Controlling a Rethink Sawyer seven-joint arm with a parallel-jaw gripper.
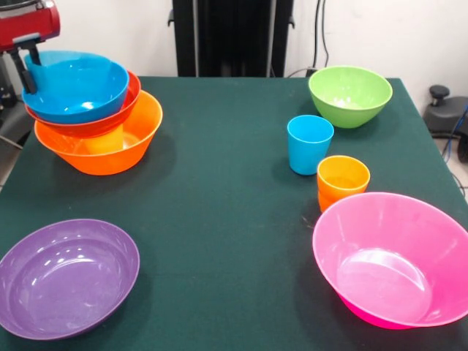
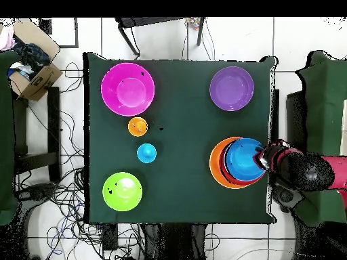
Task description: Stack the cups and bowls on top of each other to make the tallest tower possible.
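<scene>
Tower (image 1: 95, 121) sits at one corner of the green worktop (image 1: 219, 212): big orange bowl (image 1: 110, 150) as base, red-orange bowl (image 1: 121, 110) nested in it, blue bowl (image 1: 77, 86) on top, tilted and offset toward the arm side. Gripper (image 1: 28, 62) is at the blue bowl's rim; jaws look closed on that rim, one dark finger visible outside the wall. Overhead confirms the gripper (image 2: 261, 159) touching the blue bowl (image 2: 244, 161) edge.

Rest of the items are loose on the worktop:
- purple bowl (image 1: 66, 278), upright, well apart from the tower
- pink bowl (image 1: 395, 259), upright
- green bowl (image 1: 349, 95), upright
- blue cup (image 1: 309, 144) and orange cups (image 1: 342, 181) betw. green and pink bowls, just beside each other
</scene>
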